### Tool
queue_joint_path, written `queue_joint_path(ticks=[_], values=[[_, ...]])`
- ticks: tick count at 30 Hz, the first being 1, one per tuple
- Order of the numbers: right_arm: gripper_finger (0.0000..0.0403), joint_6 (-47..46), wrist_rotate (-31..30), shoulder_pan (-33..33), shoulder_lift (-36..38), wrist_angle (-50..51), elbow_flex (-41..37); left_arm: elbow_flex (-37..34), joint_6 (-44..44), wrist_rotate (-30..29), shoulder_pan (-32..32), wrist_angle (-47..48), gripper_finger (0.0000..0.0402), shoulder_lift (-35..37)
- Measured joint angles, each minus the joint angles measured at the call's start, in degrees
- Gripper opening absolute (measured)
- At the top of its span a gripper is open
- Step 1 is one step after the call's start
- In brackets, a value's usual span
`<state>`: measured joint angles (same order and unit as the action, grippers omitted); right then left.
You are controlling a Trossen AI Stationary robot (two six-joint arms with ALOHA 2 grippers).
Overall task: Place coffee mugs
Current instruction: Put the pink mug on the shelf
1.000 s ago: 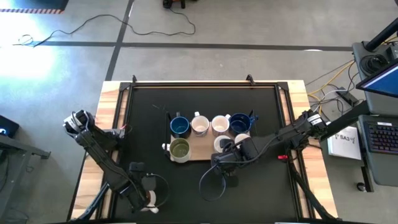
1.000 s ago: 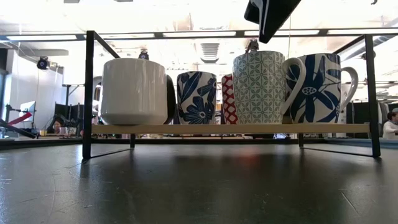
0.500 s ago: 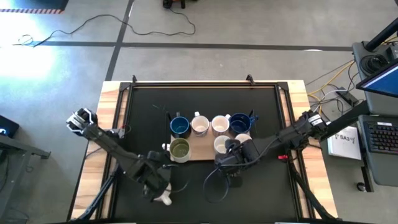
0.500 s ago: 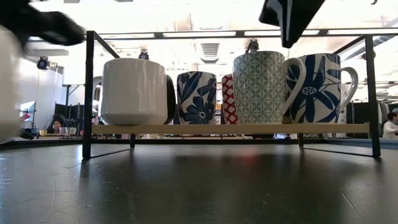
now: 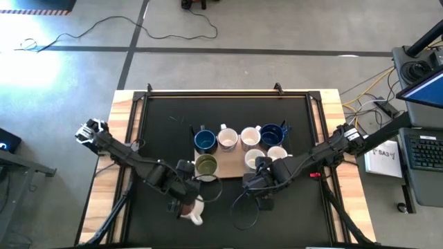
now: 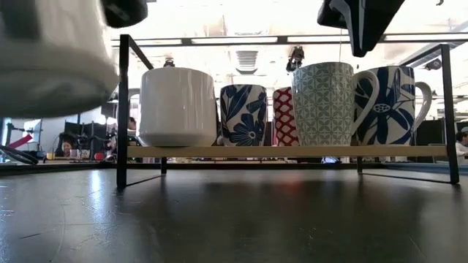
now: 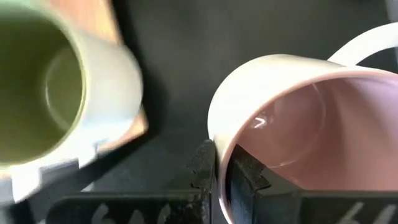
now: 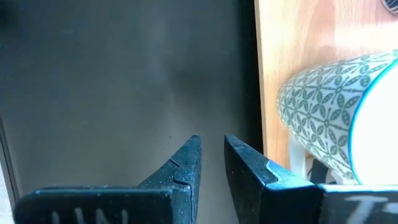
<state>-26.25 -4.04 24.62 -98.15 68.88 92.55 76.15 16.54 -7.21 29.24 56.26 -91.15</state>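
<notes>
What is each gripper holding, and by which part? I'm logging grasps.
The left gripper holds the pink mug by its rim wall, one finger inside, one outside. The right gripper holds nothing.

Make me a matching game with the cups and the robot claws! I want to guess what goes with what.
Things:
1. pink-inside mug
2. green-inside mug
3. teal-patterned mug
4. right gripper

Places or states:
A. standing on the wooden board's front left corner
B. empty, fingers slightly apart, over the black mat
C. pinched by its rim in the left gripper
D. on the board, beside the right gripper

Pairs: 1-C, 2-A, 3-D, 4-B
</notes>
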Motion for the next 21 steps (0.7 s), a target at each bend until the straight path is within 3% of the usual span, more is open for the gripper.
queue_joint_path(ticks=[8, 21], values=[[0.0059, -0.64, 1.18, 0.10, 0.02, 1.13, 0.00, 6.05, -8.77, -1.30, -1.08, -0.64, 0.0002, -2.81], [0.0059, -8.84, 1.51, 4.74, 0.31, 3.65, 0.00, 23.19, -35.78, -1.16, -4.75, 2.92, 0.0002, -14.97]])
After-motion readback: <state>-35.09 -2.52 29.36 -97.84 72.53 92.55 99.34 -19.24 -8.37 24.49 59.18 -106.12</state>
